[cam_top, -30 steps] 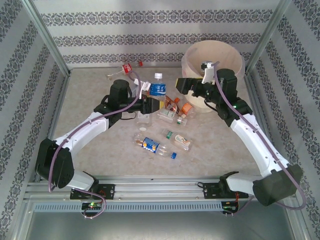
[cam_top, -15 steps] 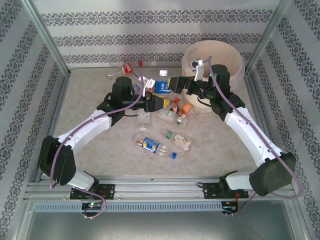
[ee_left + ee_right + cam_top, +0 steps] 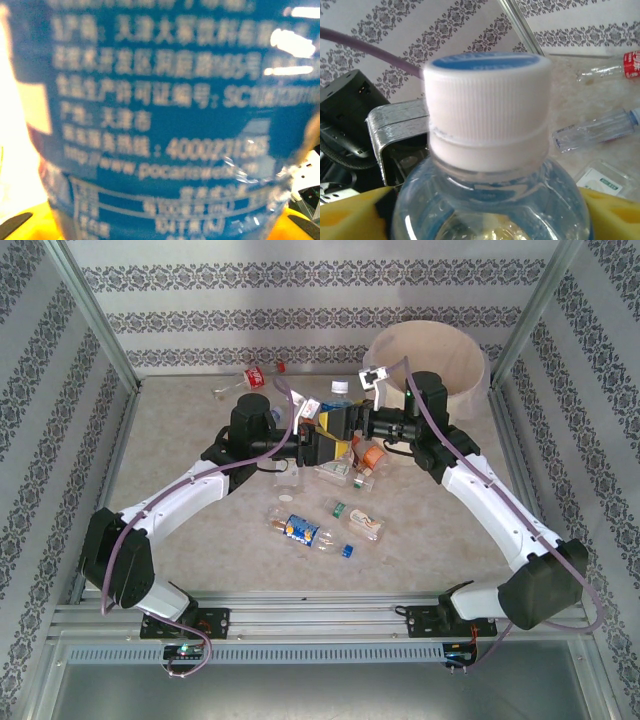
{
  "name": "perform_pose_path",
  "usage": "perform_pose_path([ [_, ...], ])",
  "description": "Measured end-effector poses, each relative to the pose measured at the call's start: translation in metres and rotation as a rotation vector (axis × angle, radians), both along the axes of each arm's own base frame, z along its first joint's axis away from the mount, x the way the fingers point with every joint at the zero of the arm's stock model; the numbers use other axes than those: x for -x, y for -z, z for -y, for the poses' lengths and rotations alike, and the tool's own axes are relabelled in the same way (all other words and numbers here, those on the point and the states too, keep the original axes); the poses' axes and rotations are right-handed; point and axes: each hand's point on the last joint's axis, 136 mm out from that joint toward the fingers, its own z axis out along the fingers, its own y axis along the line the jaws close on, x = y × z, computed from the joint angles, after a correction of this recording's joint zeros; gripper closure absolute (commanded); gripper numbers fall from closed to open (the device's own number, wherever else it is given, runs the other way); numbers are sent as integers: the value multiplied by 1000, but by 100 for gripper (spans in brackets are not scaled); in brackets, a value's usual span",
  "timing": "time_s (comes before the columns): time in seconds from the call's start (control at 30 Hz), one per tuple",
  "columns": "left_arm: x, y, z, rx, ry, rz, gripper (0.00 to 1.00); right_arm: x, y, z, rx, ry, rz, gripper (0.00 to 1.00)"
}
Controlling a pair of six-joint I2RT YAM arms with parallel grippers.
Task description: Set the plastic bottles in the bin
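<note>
The left arm point(image 3: 180, 490) and right arm point(image 3: 500, 510) pair glossy white link shells with bulky black joint housings. A purple cable point(image 3: 360, 46) runs along each one, up from black bases point(image 3: 185, 620) at six o'clock. The left gripper point(image 3: 160, 227) and right gripper point(image 3: 485, 220) carry yellow pads point(image 3: 350, 220); a green light point(image 3: 408, 393) glows on the right wrist toward one o'clock

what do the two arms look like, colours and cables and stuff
Both match: the left arm and right arm have white link shells, bulky black joint housings and a purple cable running along each. The finger pads are yellow.
</note>
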Motion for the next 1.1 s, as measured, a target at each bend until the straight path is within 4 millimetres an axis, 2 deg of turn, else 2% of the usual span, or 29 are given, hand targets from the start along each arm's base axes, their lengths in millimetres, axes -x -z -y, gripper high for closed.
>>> perform_pose_path([
  [0.13,0,0,0,4,5,-4,98,-2,2,1,0,9,-12,41],
  [0.23,0,-1,0,6,3,-11,93,-4,2,3,-2,15,-14,45],
  [0.3,0,-1,1,7,3,-13,79,-4,2,5,-3,19,-16,46],
  [0.37,-1,-1,1,7,4,-13,47,-4,2,7,-5,25,-14,47],
  [0.5,-2,-1,3,-1,-3,0,3,-9,2,18,0,81,-14,50],
  [0.53,-4,-1,3,-5,-11,8,0,-14,1,24,3,115,-9,51],
  [0.7,-13,7,-3,-55,-88,12,0,-39,2,56,27,266,-4,53],
  [0.8,-19,4,-13,-79,-169,40,0,-50,-2,72,43,335,-4,54],
  [0.97,-37,-1,-47,-140,-421,81,0,-72,-37,100,52,451,70,54],
  [1.1,-49,7,-74,-203,-598,81,0,-86,-68,121,58,529,137,55],
])
